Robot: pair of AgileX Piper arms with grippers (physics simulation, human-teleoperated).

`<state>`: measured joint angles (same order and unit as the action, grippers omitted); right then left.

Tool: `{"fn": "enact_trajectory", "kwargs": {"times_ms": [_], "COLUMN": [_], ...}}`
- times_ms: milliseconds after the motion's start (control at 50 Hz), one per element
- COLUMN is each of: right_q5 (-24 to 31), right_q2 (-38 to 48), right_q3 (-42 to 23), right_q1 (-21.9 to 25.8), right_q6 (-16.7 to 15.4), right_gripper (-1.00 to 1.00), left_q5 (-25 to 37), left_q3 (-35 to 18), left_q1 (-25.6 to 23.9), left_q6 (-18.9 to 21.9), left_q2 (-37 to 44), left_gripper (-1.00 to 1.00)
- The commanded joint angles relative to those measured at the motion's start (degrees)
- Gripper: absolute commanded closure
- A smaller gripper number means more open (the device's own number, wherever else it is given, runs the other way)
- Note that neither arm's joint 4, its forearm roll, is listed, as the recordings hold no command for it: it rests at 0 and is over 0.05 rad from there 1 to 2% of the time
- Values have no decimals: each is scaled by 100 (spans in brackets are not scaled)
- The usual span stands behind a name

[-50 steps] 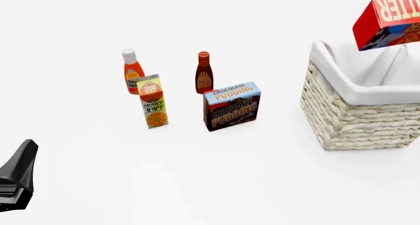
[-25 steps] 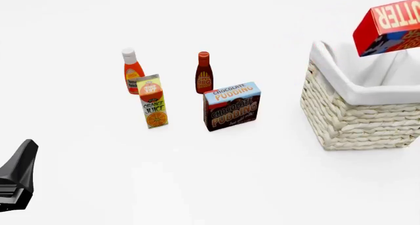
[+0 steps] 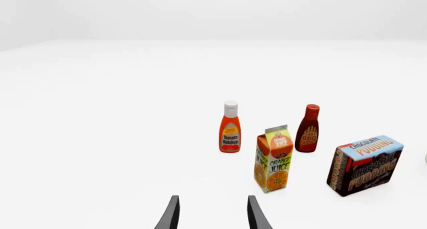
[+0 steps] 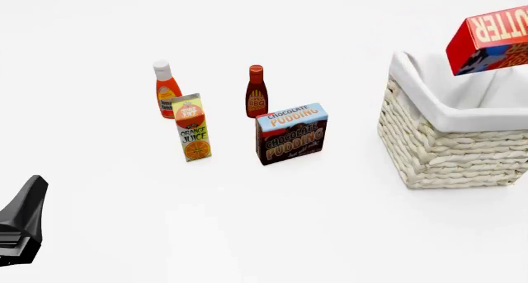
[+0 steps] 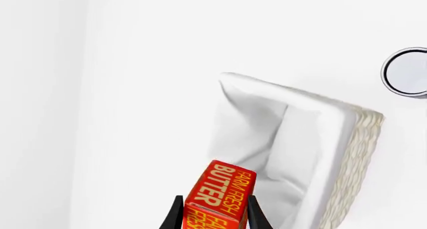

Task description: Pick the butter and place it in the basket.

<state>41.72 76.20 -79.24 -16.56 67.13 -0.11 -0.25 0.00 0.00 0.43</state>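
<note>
The butter, a red carton with cream lettering, hangs tilted in the air above the far right part of the basket, at the front view's right edge. In the right wrist view my right gripper is shut on the butter, one dark finger on each side, with the basket's cloth-lined rim below and ahead. The right gripper itself is out of the front view. My left gripper rests low at the near left; its fingers stand apart with nothing between them.
Mid-table stand a ketchup bottle, a BBQ sauce bottle, an orange juice carton and a dark chocolate pudding box. A white round object shows at the edge of the right wrist view.
The butter has shifted slightly down over the basket. The left arm and the other objects have not moved.
</note>
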Motion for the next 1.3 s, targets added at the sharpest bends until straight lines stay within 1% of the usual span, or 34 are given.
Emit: {"fn": "enact_trajectory", "kwargs": {"times_ms": [20, 860, 1300], "right_q5": [-151, -328, -559], "right_q2": [150, 277, 471], "right_q3": [-107, 39, 272], "right_q1": [-72, -255, -352], "right_q6": [47, -144, -216], "right_gripper": [100, 100, 100], "left_q5": [0, 0, 0], "left_q3": [0, 0, 0], "left_q1": [0, 0, 0], "left_q6": [0, 0, 0], "left_q2": [0, 0, 0], "left_gripper": [-100, -100, -100]}}
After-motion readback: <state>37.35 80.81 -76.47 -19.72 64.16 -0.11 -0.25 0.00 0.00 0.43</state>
